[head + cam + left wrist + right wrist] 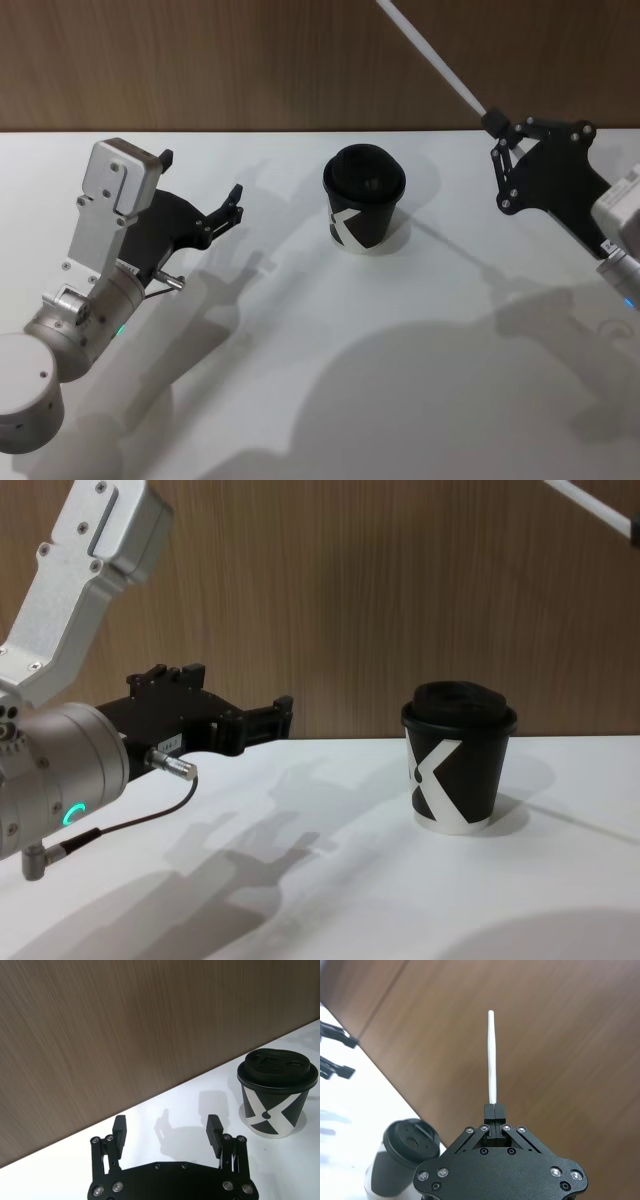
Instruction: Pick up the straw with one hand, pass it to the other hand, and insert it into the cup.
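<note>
Right gripper (pixel 492 120) at upper right, clamped on thin plain white straw (pixel 430 55) slanting up to top edge. Left gripper (pixel 200 177) at frame left, jaws spread, empty. Black lidded X-marked cup (pixel 365 200) upright, centre.

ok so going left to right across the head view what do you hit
left hand, open → cup → straw → right hand, shut on the straw's end

- We see bare table (pixel 330 340) on every side of the cup (pixel 364 198).
- Our left gripper (pixel 202 182), fingers spread, sits well left of it, with a free gap between.
- Our right gripper (pixel 492 122), pinching the straw (pixel 430 58), hangs up to the cup's right.
- The wood wall (pixel 250 60) closes the far edge.
</note>
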